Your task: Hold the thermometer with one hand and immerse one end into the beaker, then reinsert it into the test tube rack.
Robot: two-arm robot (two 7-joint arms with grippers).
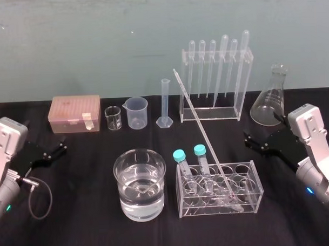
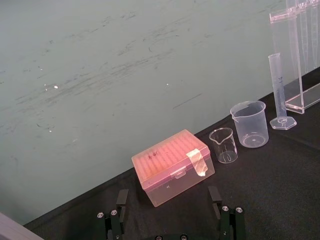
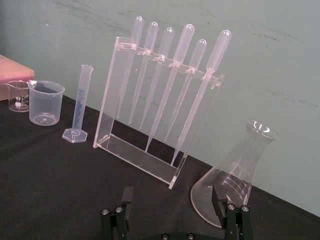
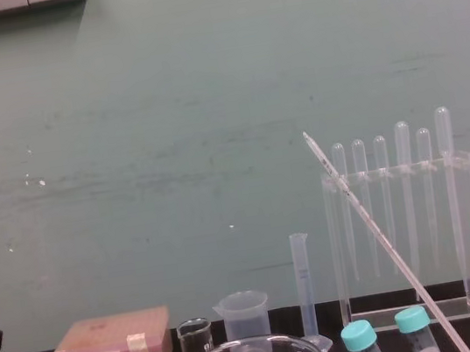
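Thermometer (image 1: 197,122) leans in test tube rack (image 1: 253,174) beside beaker (image 1: 124,194); left pincer (image 1: 56,148) and right pincer (image 1: 247,139) parked, fingers apart.

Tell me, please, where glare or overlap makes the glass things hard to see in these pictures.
Head view: bright highlights on the beaker, rim and water; the thermometer stands out pale against the black cloth. Chest view: the thermometer crosses the clear pipette stand, so the two merge. Right wrist view: white glints on the flask.
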